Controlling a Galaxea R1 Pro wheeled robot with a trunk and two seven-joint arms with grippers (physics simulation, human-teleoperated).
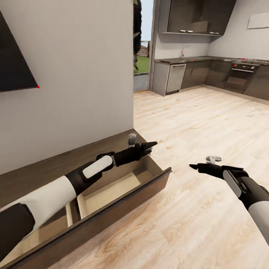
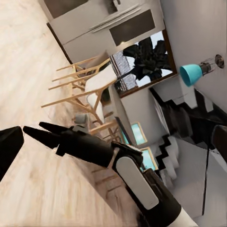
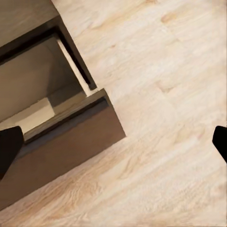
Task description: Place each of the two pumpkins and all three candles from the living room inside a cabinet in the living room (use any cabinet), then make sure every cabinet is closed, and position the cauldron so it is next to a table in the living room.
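Observation:
The low dark-brown cabinet (image 1: 56, 164) runs along the wall at the left, and its drawer (image 1: 112, 216) is pulled out over the floor. The drawer's light wood inside (image 1: 112, 192) looks bare where my arm does not cover it. My left gripper (image 1: 152, 145) hovers open above the drawer's far end. To the right, my right gripper (image 1: 192, 166) is open over the floor, with nothing in it. The right wrist view looks down on the drawer's front panel (image 3: 61, 137) between its fingertips (image 3: 8, 146). Pumpkins, candles and cauldron are out of view.
A dark screen (image 1: 15, 67) hangs on the wall above the cabinet. Grey kitchen cabinets (image 1: 209, 74) and an oven (image 1: 241, 74) stand at the far right, across a wide wood floor (image 1: 209, 127). The left wrist view shows wooden chairs at a white table (image 2: 90, 90).

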